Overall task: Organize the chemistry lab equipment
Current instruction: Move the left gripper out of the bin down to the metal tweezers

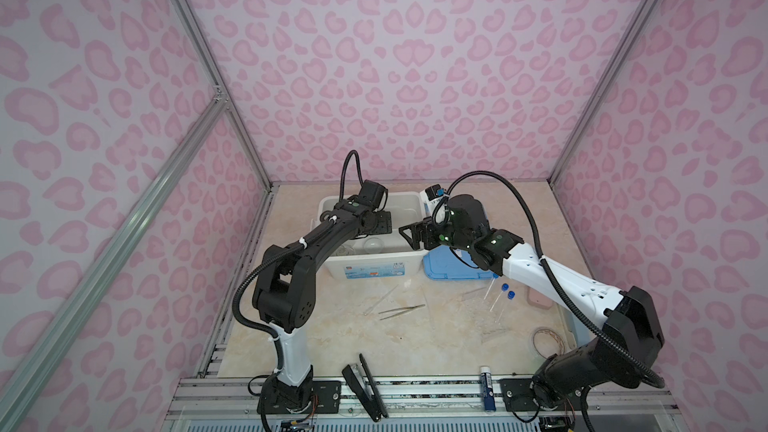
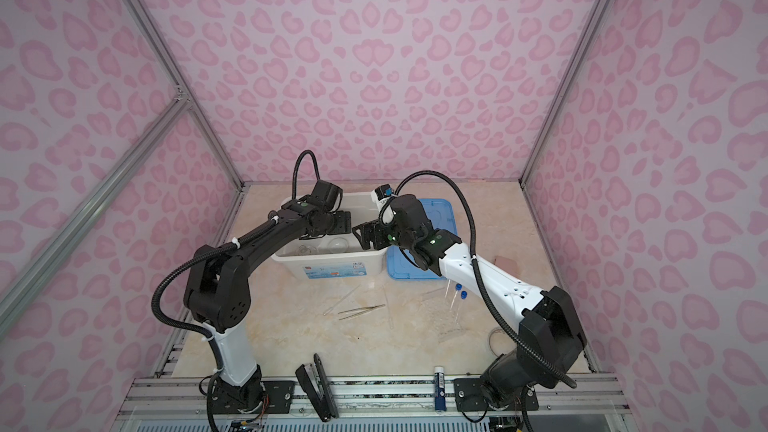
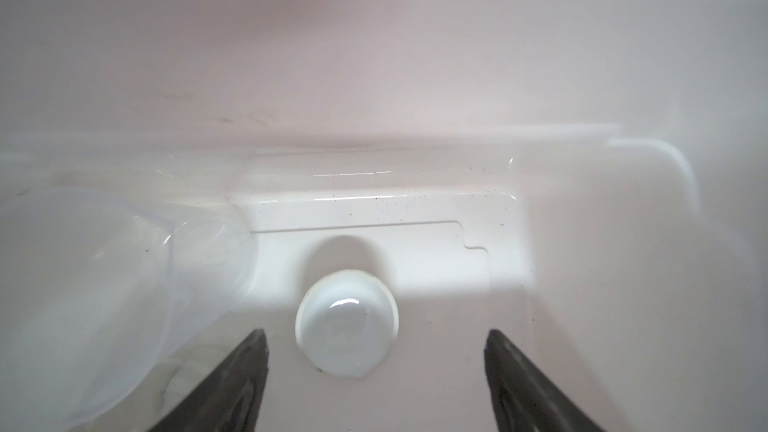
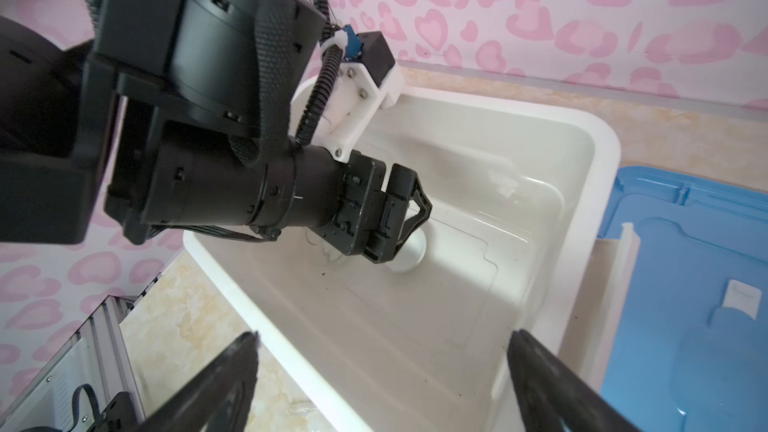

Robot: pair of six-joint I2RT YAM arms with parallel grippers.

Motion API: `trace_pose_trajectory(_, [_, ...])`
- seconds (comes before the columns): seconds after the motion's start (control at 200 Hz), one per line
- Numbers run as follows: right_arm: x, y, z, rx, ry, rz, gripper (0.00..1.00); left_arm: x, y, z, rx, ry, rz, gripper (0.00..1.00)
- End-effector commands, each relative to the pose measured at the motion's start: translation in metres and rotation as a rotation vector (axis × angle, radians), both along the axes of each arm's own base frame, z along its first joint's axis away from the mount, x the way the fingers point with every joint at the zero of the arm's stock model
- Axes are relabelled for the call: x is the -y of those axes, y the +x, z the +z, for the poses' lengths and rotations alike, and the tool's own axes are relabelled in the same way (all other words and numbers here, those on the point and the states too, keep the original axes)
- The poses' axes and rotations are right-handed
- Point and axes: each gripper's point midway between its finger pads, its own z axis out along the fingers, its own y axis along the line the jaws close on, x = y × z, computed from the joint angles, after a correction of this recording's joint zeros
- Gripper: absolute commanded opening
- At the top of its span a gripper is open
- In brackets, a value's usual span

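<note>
The left gripper (image 3: 376, 331) reaches down inside the white bin (image 4: 602, 168), its jaws spread wide and holding nothing. The white domed round piece (image 3: 347, 322) sits on the bin floor between the two fingers, clear of both. Ahead of the gripper there is bare floor up to the bin's far wall. Close beside one finger a clear flask (image 3: 83, 284) lies on its side and narrows the room there; beyond the other finger the floor is bare as far as the side wall.

The right gripper (image 4: 383, 333) hangs above the bin's rim next to the blue lid (image 4: 685, 284), also wide open and empty, facing the left gripper. Behind both grippers, on the tabletop (image 1: 436, 334), lie tweezers (image 1: 401, 311), a dropper (image 1: 380, 300) and blue-capped tubes (image 1: 510, 295).
</note>
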Motion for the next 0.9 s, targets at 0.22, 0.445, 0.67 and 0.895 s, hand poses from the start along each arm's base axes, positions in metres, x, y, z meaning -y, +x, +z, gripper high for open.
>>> trace_pose_trajectory(0.22, [0.019,-0.020,0.030,0.090,-0.002,0.012,0.94,0.012,-0.039,0.098,0.148,-0.123,-0.110,0.84])
trace_pose_trajectory(0.445, [0.047,-0.051,0.039,0.149,-0.058,0.060,0.95,0.026,-0.100,0.155,0.291,-0.228,-0.362,0.86])
trace_pose_trajectory(0.67, [0.060,-0.084,0.017,0.126,-0.093,0.141,0.97,0.027,-0.161,0.127,0.301,-0.197,-0.520,0.90])
trace_pose_trajectory(0.895, [0.069,-0.097,-0.010,0.073,-0.129,0.156,0.98,0.043,-0.197,0.056,0.211,-0.092,-0.571,0.98])
